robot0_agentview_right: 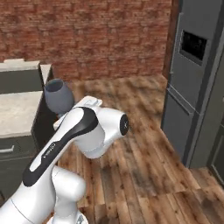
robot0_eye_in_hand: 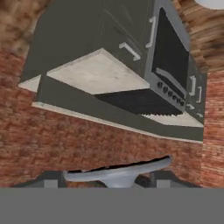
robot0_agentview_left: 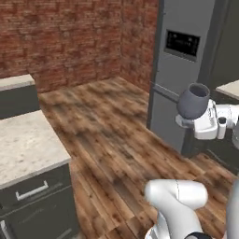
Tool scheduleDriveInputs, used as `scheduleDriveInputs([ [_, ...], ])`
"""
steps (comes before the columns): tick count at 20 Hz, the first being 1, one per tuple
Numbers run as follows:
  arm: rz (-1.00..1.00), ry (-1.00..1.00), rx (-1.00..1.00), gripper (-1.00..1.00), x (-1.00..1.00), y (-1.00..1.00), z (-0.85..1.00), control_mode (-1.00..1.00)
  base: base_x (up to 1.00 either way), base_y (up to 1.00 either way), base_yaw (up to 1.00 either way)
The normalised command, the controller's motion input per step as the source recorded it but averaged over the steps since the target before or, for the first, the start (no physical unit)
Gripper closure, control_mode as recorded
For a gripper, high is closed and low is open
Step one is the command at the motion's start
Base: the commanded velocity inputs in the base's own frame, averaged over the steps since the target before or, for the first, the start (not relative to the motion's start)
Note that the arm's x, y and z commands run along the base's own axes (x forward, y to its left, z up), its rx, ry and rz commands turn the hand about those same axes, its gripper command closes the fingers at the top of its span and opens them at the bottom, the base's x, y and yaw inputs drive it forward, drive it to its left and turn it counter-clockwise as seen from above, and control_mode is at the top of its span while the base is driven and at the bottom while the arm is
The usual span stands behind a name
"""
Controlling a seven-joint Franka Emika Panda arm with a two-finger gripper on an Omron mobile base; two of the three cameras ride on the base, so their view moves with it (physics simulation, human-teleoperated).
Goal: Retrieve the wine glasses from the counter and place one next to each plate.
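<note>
Gripping a dark, squat wine glass [robot0_agentview_left: 195,100], the gripper [robot0_agentview_left: 192,122] hung in mid-air above the wooden floor [robot0_agentview_left: 112,140], the jaws closed on the lower part of the glass. In the left base view the glass stood upright with its rounded bowl above the white hand, just in front of the tall grey fridge [robot0_agentview_left: 186,60]. In the right base view the same glass [robot0_agentview_right: 58,97] rose behind the arm's big white elbow joint, its open rim up, with the brick wall [robot0_agentview_right: 96,35] far behind it.

The hand view was rolled, so the room appeared upside down — the round foot of the glass [robot0_eye_in_hand: 118,173] lay flat across the bottom of it, between the two dark fingertips [robot0_eye_in_hand: 49,179], which pressed in from either side. Beyond the foot ran the counter [robot0_eye_in_hand: 98,72], its beige speckled top and dark cabinet fronts with silver handles, and beside them a dark stove [robot0_eye_in_hand: 168,65] with a row of knobs.

In the left base view a stretch of that beige stone counter [robot0_agentview_left: 25,144] sat at the lower left, a drawer with a silver handle [robot0_agentview_left: 31,190] under it — well apart from the glass. A second piece of worktop [robot0_agentview_left: 16,81] showed further back against the brick wall. In the right base view the counter [robot0_agentview_right: 17,111] lay to the left, behind the arm, and the fridge [robot0_agentview_right: 197,74] stood at the right edge with its dark panel on the upper door.
</note>
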Motion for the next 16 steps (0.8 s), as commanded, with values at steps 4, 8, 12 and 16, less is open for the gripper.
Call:
scheduleDriveInputs([
  [4, 0.00, 0.00, 0.00, 1.00, 0.00, 0.00, 0.00, 1.00, 0.77, -0.33, 0.81],
  [8, 0.00, 0.00, 0.00, 1.00, 0.00, 0.00, 0.00, 1.00, 0.62, -0.62, 0.73],
  [12, 0.00, 0.00, 0.00, 1.00, 0.00, 0.00, 0.00, 1.00, 0.08, -0.97, 0.49],
  [16, 0.00, 0.00, 0.00, 1.00, 0.00, 0.00, 0.00, 1.00, -0.29, -1.00, 0.36],
])
